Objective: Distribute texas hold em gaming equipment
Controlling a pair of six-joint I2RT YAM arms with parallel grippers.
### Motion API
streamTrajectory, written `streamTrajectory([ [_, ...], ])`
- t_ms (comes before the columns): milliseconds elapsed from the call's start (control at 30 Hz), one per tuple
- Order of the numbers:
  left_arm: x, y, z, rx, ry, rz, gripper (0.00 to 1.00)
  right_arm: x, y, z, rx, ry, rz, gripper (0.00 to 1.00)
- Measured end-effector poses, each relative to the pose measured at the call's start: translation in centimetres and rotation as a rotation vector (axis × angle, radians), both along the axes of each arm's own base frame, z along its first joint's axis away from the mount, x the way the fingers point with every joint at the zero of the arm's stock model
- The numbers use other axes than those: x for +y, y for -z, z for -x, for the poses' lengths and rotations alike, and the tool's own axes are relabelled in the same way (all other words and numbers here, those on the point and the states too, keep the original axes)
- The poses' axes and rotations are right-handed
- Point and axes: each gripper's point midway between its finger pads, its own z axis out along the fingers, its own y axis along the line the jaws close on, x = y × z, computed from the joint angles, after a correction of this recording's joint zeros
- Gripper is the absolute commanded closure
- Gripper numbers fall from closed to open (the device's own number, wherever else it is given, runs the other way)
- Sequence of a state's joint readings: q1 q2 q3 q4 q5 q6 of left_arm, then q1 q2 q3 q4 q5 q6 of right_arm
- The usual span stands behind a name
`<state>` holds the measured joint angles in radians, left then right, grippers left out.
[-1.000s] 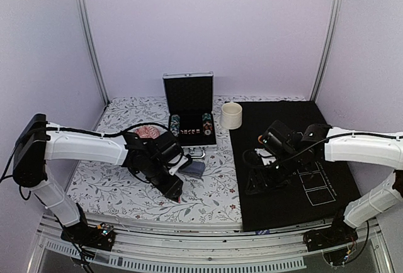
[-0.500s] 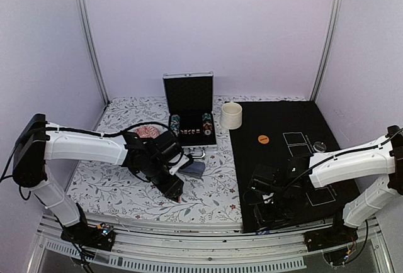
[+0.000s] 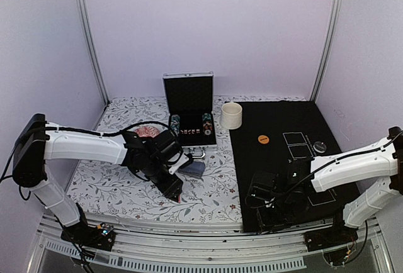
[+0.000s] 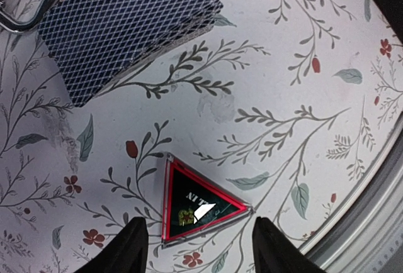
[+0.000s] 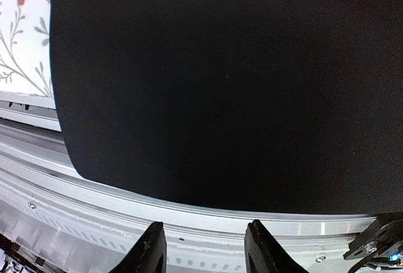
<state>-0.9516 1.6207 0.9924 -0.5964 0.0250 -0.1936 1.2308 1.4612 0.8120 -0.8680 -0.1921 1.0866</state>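
The black red-edged triangle marker (image 4: 195,207) lies flat on the floral cloth. My left gripper (image 4: 200,249) is open, one fingertip on each side of the marker's near edge, not closed on it. Beyond it lies the grey-blue-backed card deck (image 4: 119,27), which sits beside the left gripper (image 3: 178,194) in the top view (image 3: 195,169). My right gripper (image 5: 204,251) is open and empty, low over the near edge of the black mat (image 5: 220,78). In the top view the right gripper (image 3: 267,213) is at the mat's near left. An orange disc (image 3: 263,139) and a dark disc (image 3: 320,146) rest on the mat.
An open black case (image 3: 189,106) at the back holds striped chips (image 3: 175,122). A cream cup (image 3: 231,115) stands to its right and a pink dish (image 3: 149,132) to its left. White outlined squares (image 3: 296,139) mark the mat. The table's metal rail (image 5: 189,222) runs under the right gripper.
The right arm swung from the middle of the mat down to its near edge, uncovering the orange disc, and its jaws narrowed. The left jaws widened slightly; that arm stayed in place.
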Motion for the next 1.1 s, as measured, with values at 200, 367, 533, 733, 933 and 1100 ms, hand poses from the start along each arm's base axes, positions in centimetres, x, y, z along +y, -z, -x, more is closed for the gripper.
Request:
streamTrajectory([
  [200, 0.1, 0.0, -0.1, -0.003, 0.007, -0.003, 0.41, -0.8, 0.7, 0.3, 0.000, 0.033, 0.001, 0.60],
  [367, 0.2, -0.1, -0.4, -0.012, 0.012, -0.008, 0.41, -1.1, 1.8, 0.2, -0.010, 0.055, -0.001, 0.60],
  [533, 0.3, -0.1, -0.6, -0.013, 0.009, -0.011, 0.41, -0.8, 2.1, -0.8, -0.060, 0.079, -0.005, 0.53],
  [733, 0.4, -0.2, -0.7, -0.015, 0.011, -0.010, 0.41, -0.4, 3.7, -1.9, -0.103, 0.066, 0.069, 0.47],
  [933, 0.4, -0.2, -0.6, -0.015, 0.012, -0.011, 0.41, 0.4, 3.9, -2.7, -0.132, 0.046, 0.080, 0.45],
  [1100, 0.4, -0.2, -0.6, -0.015, 0.012, -0.012, 0.41, 0.6, 3.9, -2.8, -0.128, 0.022, 0.094, 0.45],
])
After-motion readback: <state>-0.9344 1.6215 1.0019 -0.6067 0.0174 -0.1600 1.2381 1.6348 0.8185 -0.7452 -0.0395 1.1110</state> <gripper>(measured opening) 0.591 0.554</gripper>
